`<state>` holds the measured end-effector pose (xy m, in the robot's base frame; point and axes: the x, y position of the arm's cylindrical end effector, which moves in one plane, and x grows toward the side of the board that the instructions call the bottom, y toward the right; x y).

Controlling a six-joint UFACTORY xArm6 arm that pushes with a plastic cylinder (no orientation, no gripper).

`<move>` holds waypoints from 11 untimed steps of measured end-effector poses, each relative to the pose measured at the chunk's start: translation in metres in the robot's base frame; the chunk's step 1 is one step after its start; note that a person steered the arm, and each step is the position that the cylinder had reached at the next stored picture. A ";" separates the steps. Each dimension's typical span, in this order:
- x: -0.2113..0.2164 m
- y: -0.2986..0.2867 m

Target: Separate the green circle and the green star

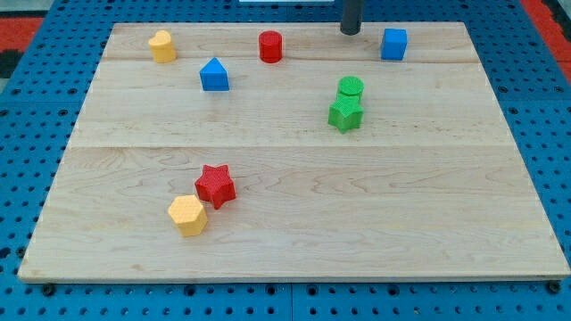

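Observation:
The green circle (351,87) sits right of the board's centre, touching the green star (344,114) just below it. My tip (350,32) rests at the view's top edge of the board, straight above the green circle with a clear gap between them. It stands between the red cylinder (270,46) on its left and the blue cube (393,44) on its right.
A yellow block (161,45) stands at the top left. A blue triangular block (214,75) lies below and right of it. A red star (215,185) touches a yellow hexagon (187,215) at the lower left. The wooden board (446,196) lies on a blue pegboard.

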<state>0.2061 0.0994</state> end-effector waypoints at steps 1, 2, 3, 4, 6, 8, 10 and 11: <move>0.000 0.000; 0.015 0.000; 0.031 -0.004; 0.031 -0.032; 0.086 0.011; 0.115 0.025; 0.158 -0.020; 0.181 -0.042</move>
